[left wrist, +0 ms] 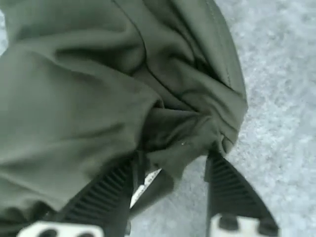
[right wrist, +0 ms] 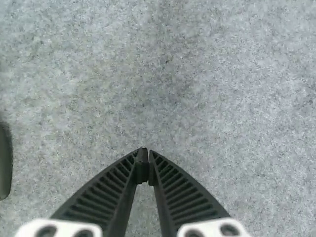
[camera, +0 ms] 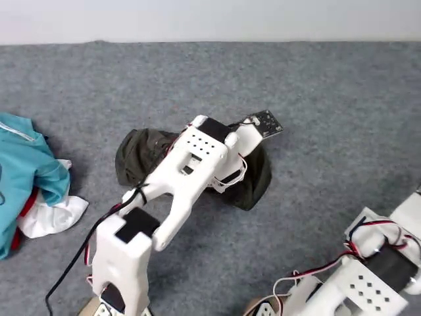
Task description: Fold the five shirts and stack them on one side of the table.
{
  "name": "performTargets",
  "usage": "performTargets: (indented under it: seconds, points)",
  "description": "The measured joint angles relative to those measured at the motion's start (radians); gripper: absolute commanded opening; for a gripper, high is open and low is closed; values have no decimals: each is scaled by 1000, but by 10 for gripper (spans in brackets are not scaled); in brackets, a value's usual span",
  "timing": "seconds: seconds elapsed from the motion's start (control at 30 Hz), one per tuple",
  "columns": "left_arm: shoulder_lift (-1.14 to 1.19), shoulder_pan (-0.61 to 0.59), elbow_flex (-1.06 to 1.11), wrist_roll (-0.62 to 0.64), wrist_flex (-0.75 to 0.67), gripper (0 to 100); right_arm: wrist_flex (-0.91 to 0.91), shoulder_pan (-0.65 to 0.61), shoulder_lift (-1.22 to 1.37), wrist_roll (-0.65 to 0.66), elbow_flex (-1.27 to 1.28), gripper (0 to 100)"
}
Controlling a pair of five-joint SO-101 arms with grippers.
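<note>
The left gripper (left wrist: 174,159) hung open over the bunched olive shirt (left wrist: 74,89), its jaws set well apart and straddling a thick fold at the shirt's edge without pinching it. The fold lay close against one jaw and left a gap to the other, and a white label (left wrist: 145,188) showed just under the cloth between them. From above, the left arm (camera: 191,164) reached across the same shirt, which sat in a rumpled mound directly beneath the gripper rather than spread flat. The step in hand looked like taking a first hold on this shirt to open it out before any fold, so the task seemed at an early stage. A teal shirt (camera: 23,158) and a white garment (camera: 56,210) lay heaped together, unfolded, well away from the left gripper. The right gripper (right wrist: 145,157) was closed tip to tip on nothing, poised over bare grey surface (right wrist: 222,74), well apart from the olive shirt. The next move likely called for the left jaws to close on the fold, catching the edge and not several layers, and then for a lift and pull to spread the cloth. The right gripper would probably have to come across and take an opposite edge.
</note>
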Motion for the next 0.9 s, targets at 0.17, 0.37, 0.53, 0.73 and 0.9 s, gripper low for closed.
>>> performTargets:
  seconds: [0.17, 0.37, 0.53, 0.73, 0.9]
  points:
    - [29, 0, -28, 0, 6, 3, 0, 0, 0, 0, 0, 8]
    - [-18, -38, -115, -3, 183, 3, 0, 0, 0, 0, 0, 8]
    - [-184, -137, -163, -3, 281, 3, 0, 0, 0, 0, 0, 8]
    - [-368, -315, -120, -3, 299, 4, 0, 0, 0, 0, 0, 8]
    - [-502, -450, 25, -5, 299, 4, 0, 0, 0, 0, 0, 8]
